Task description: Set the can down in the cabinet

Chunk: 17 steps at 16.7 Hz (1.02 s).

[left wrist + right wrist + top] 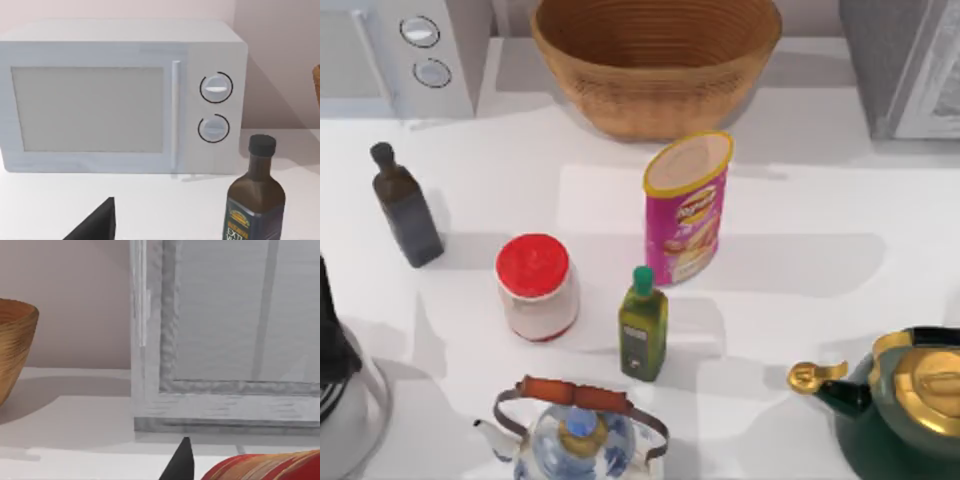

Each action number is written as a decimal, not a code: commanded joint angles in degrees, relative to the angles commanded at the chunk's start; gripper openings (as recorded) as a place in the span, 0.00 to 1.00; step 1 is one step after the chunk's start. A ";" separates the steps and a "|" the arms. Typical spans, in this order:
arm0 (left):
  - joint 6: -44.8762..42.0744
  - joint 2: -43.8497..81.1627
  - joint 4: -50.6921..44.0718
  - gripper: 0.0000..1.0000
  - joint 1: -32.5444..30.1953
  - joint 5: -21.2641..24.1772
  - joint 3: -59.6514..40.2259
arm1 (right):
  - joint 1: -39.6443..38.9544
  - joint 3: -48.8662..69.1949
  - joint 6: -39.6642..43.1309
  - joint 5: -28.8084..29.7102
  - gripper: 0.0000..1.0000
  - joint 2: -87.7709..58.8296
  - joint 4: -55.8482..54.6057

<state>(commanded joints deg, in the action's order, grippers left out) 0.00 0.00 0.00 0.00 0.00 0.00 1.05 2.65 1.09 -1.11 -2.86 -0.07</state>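
1. Step: pick-up done, by my reading. A pink chip tube stands upright mid-worktop, in front of the basket (pixel 655 60) and just behind the green bottle (pixel 643 325). The right gripper is holding the can.
2. Cabinet (pixel 905 65) sits at the worktop's far right corner.
3. Left gripper (pixel 95 225) is low over the worktop, facing the microwave (pixel 120 95) w/ the dark bottle (pixel 255 200) beside it. Right gripper (pixel 182 462) is low, facing the cabinet front. Grip state of the left: can't tell.
4. Next move, prob.: right arm, being on the cabinet side, carries the can to the cabinet and sets it down inside.
5. Views: top view gives the whole layout, excl. can. Right wrist view adds the cabinet's framed front panel close up, plus the red striped can.
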 joint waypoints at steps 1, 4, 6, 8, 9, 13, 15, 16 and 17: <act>0.00 0.00 0.00 1.00 0.00 0.00 0.00 | -0.57 -1.48 -0.59 0.60 0.00 1.60 0.01; 0.00 0.00 0.00 1.00 0.00 0.00 0.00 | -1.05 -2.65 -1.09 1.11 0.00 2.86 0.07; 0.00 0.00 0.00 1.00 0.00 0.00 0.00 | -1.05 -2.65 -1.09 1.11 0.00 2.86 0.07; 0.00 0.00 0.00 1.00 0.00 0.00 0.00 | -0.87 -2.62 -1.12 0.96 0.00 2.58 0.11; 0.00 0.00 0.00 1.00 0.00 0.00 0.00 | -0.97 -2.41 -1.16 1.16 0.00 2.29 0.15; 0.00 0.00 0.00 1.00 0.00 0.00 0.00 | -2.18 3.65 -2.00 2.95 0.00 -2.53 1.12; 0.00 0.00 0.00 1.00 0.00 0.00 0.00 | -3.49 9.07 -2.12 4.13 0.00 -7.75 2.79; 0.00 0.00 0.00 1.00 0.00 0.00 0.00 | -4.13 12.39 -2.11 4.67 0.00 -11.22 3.91; 0.00 0.00 0.00 1.00 0.00 0.00 0.00 | -4.74 15.93 -2.16 5.23 0.00 -15.07 5.25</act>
<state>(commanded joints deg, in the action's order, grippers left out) 0.00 0.00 0.00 0.00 0.00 0.00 -3.69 18.57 -1.07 4.12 -17.93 5.18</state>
